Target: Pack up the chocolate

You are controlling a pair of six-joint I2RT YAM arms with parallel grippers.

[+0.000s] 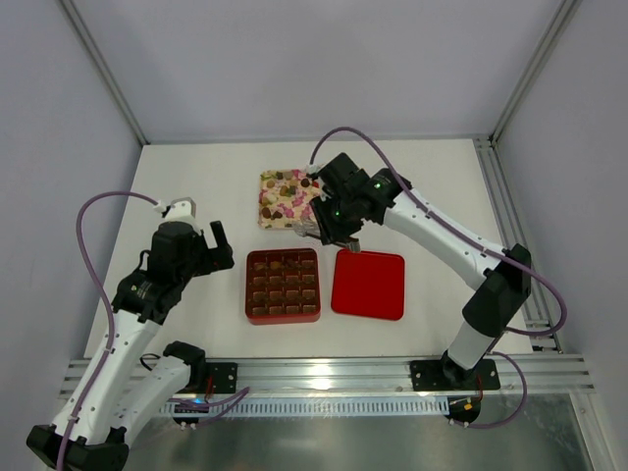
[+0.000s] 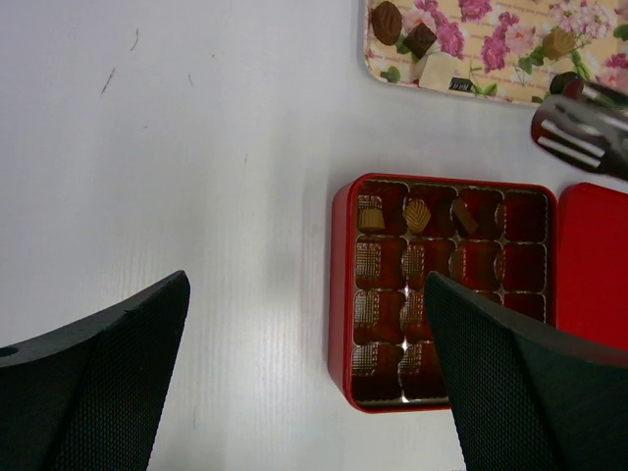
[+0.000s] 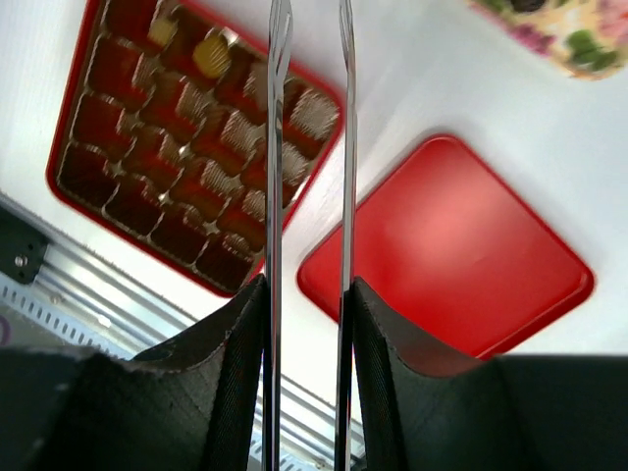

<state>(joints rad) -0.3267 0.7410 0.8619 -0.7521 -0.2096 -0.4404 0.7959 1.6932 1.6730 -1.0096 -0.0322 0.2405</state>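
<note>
1. The bite-size chocolate pieces (image 2: 420, 39), dark brown, tan and whitish, lie mostly loose on the pink-and-cream floral tray (image 2: 500, 59) at the upper right of the left wrist view. Three more sit in the top row of cells of the red square box (image 2: 340, 294) just below it. By that count, packing looks barely begun.
2. The box lies open at the centre of the white table (image 1: 196, 182), with its brown gridded insert (image 1: 283, 286) facing up. The flat red lid (image 1: 369, 284) lies just to its right, set aside, I judge, so the cells can be reached from above.
3. The right gripper (image 3: 309, 289) is clamped on a pair of long metal tongs (image 3: 278, 147), one black finger pressing each blade.
   - The blades stand slightly apart and no piece shows between them.
   - Their tips run off the top of the right wrist view, so I cannot tell whether they carry anything.
   - Tongs probably suit pieces too small for the broad fingers.
4. In the overhead view that arm hangs at the tray's lower right corner, between tray and box, which is a sensible spot for shuttling pieces across.
5. The left gripper (image 2: 306, 285) hangs left of the box with its jaws fully spread and empty, apparently parked clear of the working arm.
</note>
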